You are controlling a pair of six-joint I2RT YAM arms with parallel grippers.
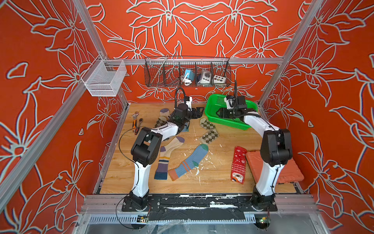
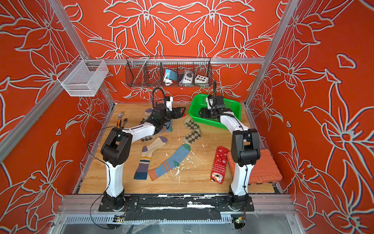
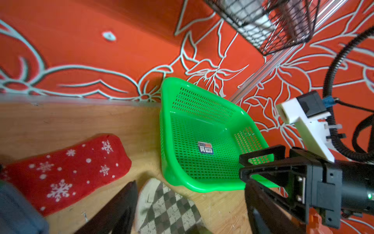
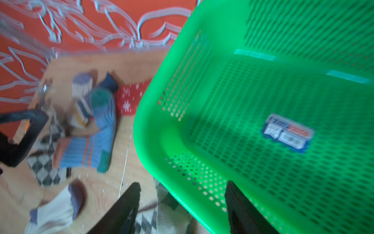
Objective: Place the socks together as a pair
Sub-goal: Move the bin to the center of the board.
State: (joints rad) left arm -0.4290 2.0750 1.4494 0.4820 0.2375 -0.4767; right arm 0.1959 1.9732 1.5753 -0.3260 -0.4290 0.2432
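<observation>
Socks lie scattered over the wooden table. In both top views I see a blue ribbed sock point(image 1: 189, 162), a cream sock with a purple toe point(image 1: 169, 154), an argyle sock point(image 1: 208, 130) and a red snowflake sock point(image 1: 238, 164). More socks point(image 1: 163, 117) sit partly hidden under my left arm. My left gripper point(image 3: 192, 218) is open at the back centre, low over an argyle sock point(image 3: 168, 208), with a second red snowflake sock point(image 3: 66, 174) beside it. My right gripper point(image 4: 182, 202) is open, its jaws straddling the rim of the green basket point(image 4: 263, 101).
The green basket point(image 1: 214, 117) stands at the back right and holds no sock. An orange case point(image 1: 287, 172) lies at the front right under the right arm. Hand tools point(image 1: 136, 121) lie at the left edge. A wire rack point(image 1: 187, 73) and a white mesh basket point(image 1: 104, 78) hang above.
</observation>
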